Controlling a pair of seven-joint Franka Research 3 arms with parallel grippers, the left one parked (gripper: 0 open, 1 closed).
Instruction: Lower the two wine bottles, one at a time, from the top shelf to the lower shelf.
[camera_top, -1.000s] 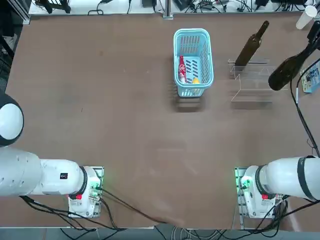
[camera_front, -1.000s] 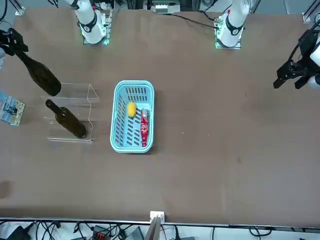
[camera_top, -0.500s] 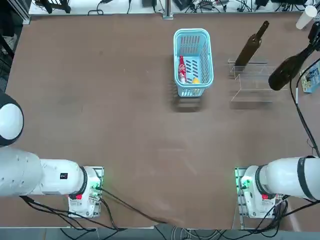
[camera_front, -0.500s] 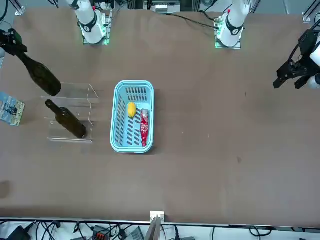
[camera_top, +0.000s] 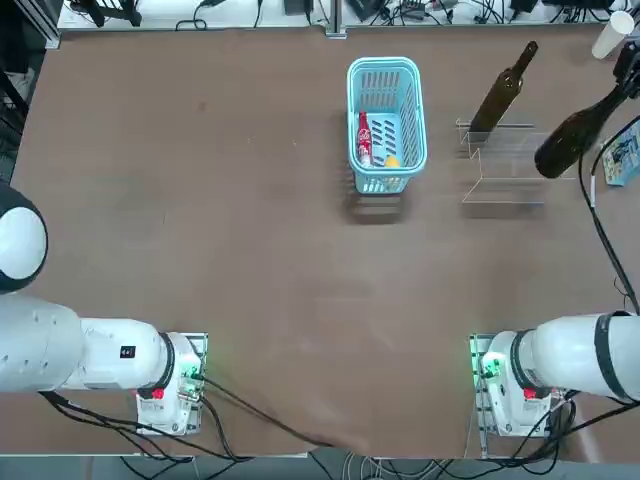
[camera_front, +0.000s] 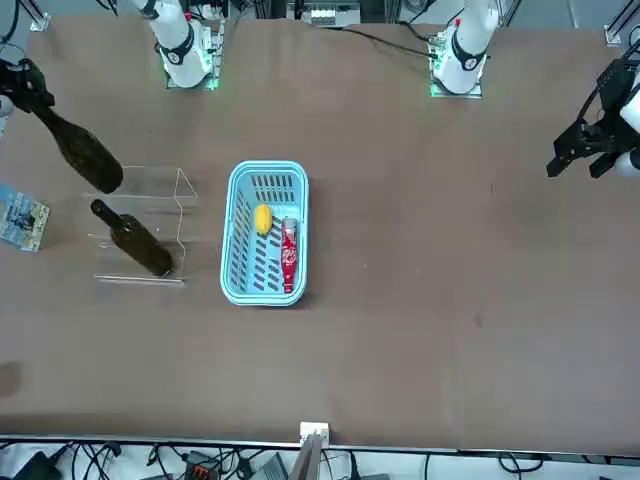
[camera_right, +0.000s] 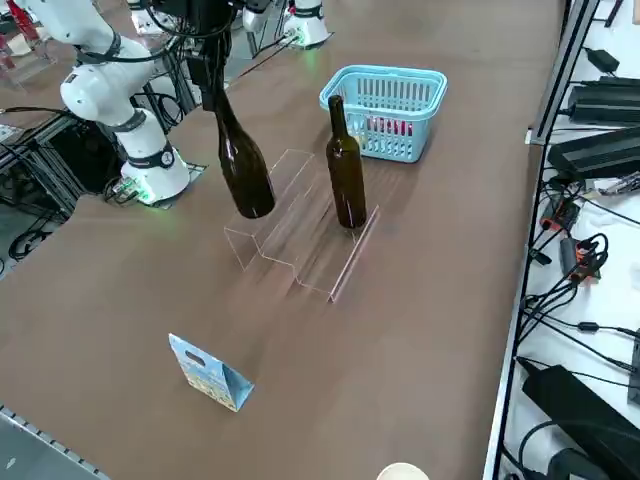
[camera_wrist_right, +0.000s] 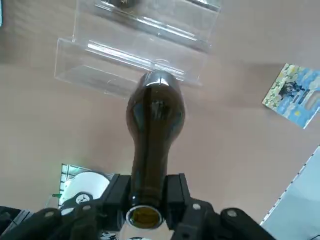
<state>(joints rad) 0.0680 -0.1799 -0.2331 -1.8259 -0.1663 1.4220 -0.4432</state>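
My right gripper (camera_wrist_right: 146, 201) is shut on the neck of one dark wine bottle (camera_wrist_right: 154, 125), which hangs tilted in the air. In the right side view this bottle (camera_right: 240, 160) hangs over the robot-side part of the clear acrylic stand (camera_right: 300, 240), its base close above the top shelf (camera_top: 503, 193). The gripper (camera_top: 630, 68) sits at the top view's right edge, and shows at the left (camera_front: 24, 84) of the front view. The other wine bottle (camera_top: 500, 92) stands upright on the lower shelf (camera_top: 500, 135), the stand's far tier.
A light blue basket (camera_top: 386, 125) holding a small red bottle (camera_top: 364, 138) and a yellow item stands left of the stand. A small blue printed card (camera_right: 208, 372) stands on the table to the stand's right. A white cup (camera_top: 610, 38) is at the far right corner.
The held bottle and my gripper have shifted slightly toward the table's far side. The other bottle, stand and basket have not moved.
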